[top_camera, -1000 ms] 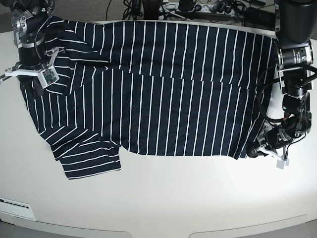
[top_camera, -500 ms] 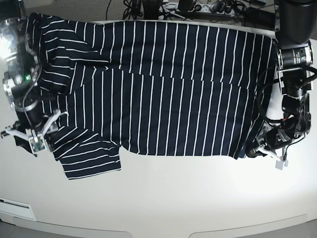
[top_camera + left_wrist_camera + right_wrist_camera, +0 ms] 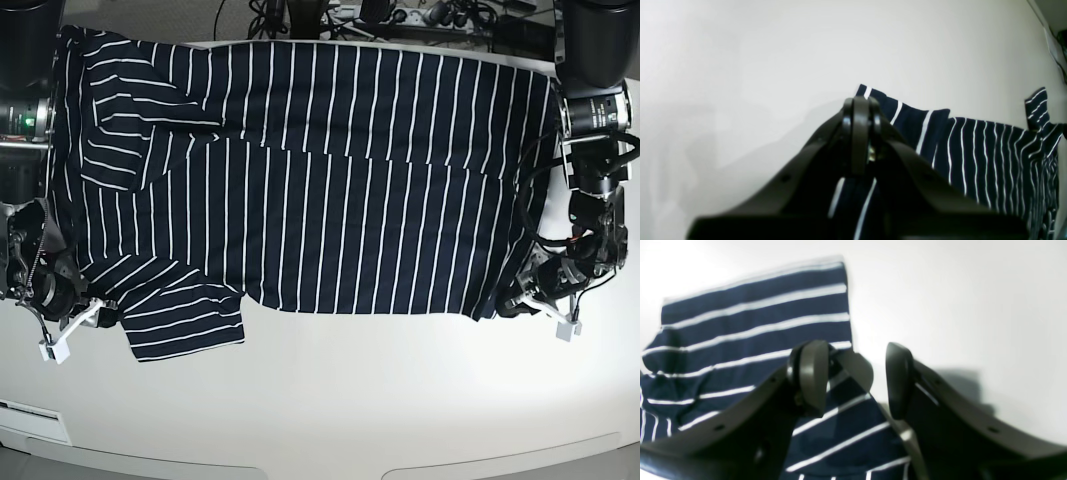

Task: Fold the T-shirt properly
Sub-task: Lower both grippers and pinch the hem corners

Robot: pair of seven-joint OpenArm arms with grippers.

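The white, smooth, faintly glossy surface carries everything, its near edge curving across the base view. Spread over its far half lies the T-shirt, a soft dark navy cloth with thin, evenly spaced white stripes. Its long axis runs side to side in the base view, the sleeves at that view's left end and the hem at its right end. The body lies mostly flat with a shallow crease across the middle; the upper sleeve is rumpled and folded over, and the lower sleeve juts toward the near edge as a neat rectangular flap.

The left pincer, of dark, matte, curved plastic, sits at the shirt's near hem corner on the base view's right. In its wrist view the left pincer is clenched, its tips pressed together, with striped cloth passing under and between the jaws, so it grips the T-shirt at that corner.

The right pincer is moving above the lower sleeve on the base view's left. In its own view the right pincer is released, jaws clearly apart, over the sleeve's edge, with one finger above the striped cloth and the other above bare surface.
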